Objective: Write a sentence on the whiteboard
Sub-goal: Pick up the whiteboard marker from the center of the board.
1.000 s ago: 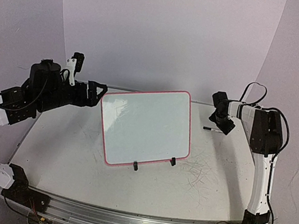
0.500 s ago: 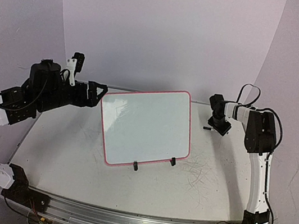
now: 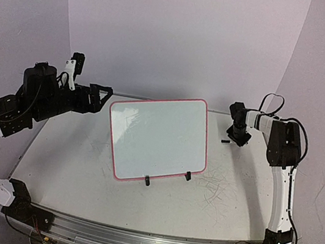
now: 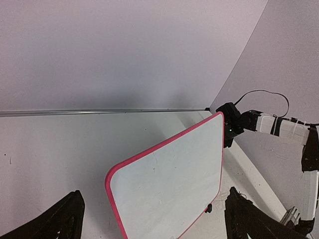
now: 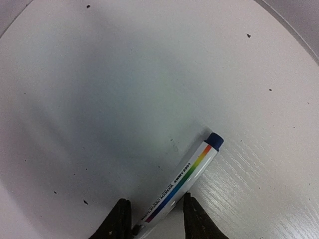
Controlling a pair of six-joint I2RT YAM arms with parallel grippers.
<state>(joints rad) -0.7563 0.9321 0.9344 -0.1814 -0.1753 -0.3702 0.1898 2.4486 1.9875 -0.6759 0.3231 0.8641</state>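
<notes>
White tabletop [image 3: 63, 162] beneath whiteboard [image 3: 159, 137], lilac backdrop [image 3: 182, 38]

From my right wrist, the marker [image 5: 185, 180] runs off the bottom edge between the fingertips [image 5: 121, 219] of my right gripper [image 5: 155, 209]. Its lower end is cut off there, and I cannot tell whether they press it; from above it is only a dark speck. From my left wrist, the whiteboard [image 4: 169, 179] loses its lower edge to the frame, and so do the fingers [image 4: 60, 224] of my left gripper [image 4: 154, 196].
</notes>
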